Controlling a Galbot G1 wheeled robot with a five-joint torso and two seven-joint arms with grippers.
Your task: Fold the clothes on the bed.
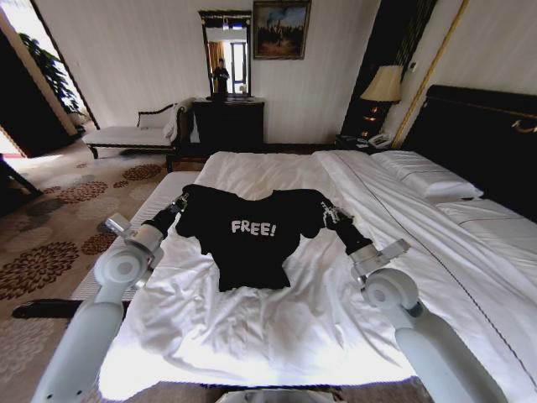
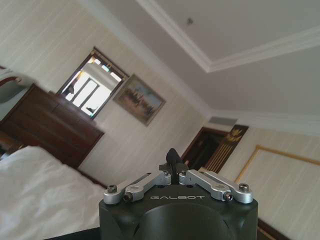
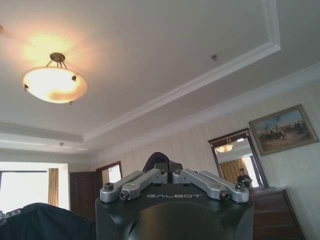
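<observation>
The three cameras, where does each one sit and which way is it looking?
Head view: up on the robot's head, looking down at the T-shirt on the bed; both arms show, the left gripper and right gripper at the sleeves.
Left wrist view: on the left wrist, tipped up at wall and ceiling, its own gripper in front.
Right wrist view: on the right wrist, tipped up at the ceiling lamp, its own gripper in front.
Shared: painting and mirror.

A dark wooden dresser (image 1: 228,124) is set against the pale striped wall, with a mirror (image 1: 226,57) mounted above it and a framed painting (image 1: 281,29) hung beside that. A pale chaise (image 1: 134,133) is placed left of the dresser on patterned carpet (image 1: 50,243), and a lit lamp (image 1: 383,86) is seen to its right.
</observation>
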